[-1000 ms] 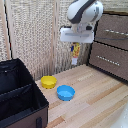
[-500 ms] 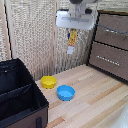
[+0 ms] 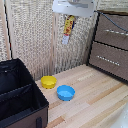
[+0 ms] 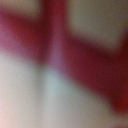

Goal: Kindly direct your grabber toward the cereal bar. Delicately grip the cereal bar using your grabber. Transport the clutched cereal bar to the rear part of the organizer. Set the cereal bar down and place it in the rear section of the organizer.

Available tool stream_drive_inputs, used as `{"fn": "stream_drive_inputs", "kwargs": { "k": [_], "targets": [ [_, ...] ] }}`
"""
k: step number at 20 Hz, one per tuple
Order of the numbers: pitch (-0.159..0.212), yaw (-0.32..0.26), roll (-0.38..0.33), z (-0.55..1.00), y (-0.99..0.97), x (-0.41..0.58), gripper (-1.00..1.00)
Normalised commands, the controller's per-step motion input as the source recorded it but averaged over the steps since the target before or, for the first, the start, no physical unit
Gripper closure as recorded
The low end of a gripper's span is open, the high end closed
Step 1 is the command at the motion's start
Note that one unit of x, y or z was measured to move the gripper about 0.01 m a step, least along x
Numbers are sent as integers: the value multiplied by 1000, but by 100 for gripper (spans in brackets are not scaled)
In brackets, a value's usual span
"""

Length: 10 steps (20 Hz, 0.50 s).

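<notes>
yellow, red and dark print marks the cereal bar (image 3: 69, 28), which we see hanging upright near the top centre of the exterior frame, high above the wooden table (image 3: 95, 95). its upper end runs up under the white-grey block of the grabber (image 3: 70, 16), which crosses the top edge of the frame; the bar dangles with nothing beneath it, so we read the jaws as clamped on its upper end, though the fingers themselves are too small and blurred for us to make out. the organizer (image 3: 22, 102), a black fabric box with a divider across it, fills the lower left of the frame, well apart from the bar and far below it. a yellow bowl (image 3: 48, 82) sits on the table just beside the organizer's right wall, and a blue bowl (image 3: 65, 92) lies near it, a little lower and further right. a brown drawer unit (image 3: 112, 42) stands at the right edge. behind everything runs a pale woven wall (image 3: 35, 35). our wrist view is only a blur of red and pale patches; we cannot tell what it shows.
</notes>
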Motion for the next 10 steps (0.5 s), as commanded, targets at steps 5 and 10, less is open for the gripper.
{"fn": "stream_drive_inputs", "kwargs": {
  "k": [5, 10],
  "targets": [
    [132, -34, 0, 69, 831, 11, 100],
    [63, -70, 25, 263, 779, 103, 100]
  ]
}}
